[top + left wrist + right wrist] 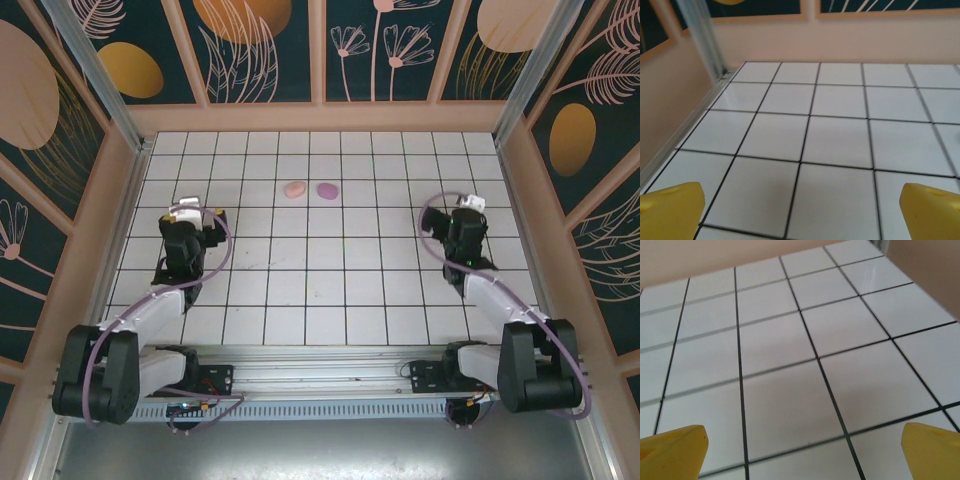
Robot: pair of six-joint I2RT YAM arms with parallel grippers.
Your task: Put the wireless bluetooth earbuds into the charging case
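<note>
Two small oval charging cases lie side by side on the white tiles at the back middle, a pink case (pixel 294 189) on the left and a purple case (pixel 327 189) on the right, both looking closed. The earbuds are out of view. My left gripper (pixel 190 212) hovers over the left tiles, well left of and nearer than the cases. Its yellow fingertips (pixel 671 210) stand wide apart, so the left gripper (pixel 800 210) is open over bare tile. My right gripper (pixel 467 205) sits off to the right of the cases. The right gripper (pixel 802 450) is open too, with nothing between its fingertips (pixel 932 447).
Beige walls (pixel 320 117) fence the tiled floor on three sides, with metal posts (pixel 92 70) at the back corners. The left wall and a post (pixel 702 40) stand close to the left gripper. The arm bases sit on a rail (pixel 320 375) at the near edge.
</note>
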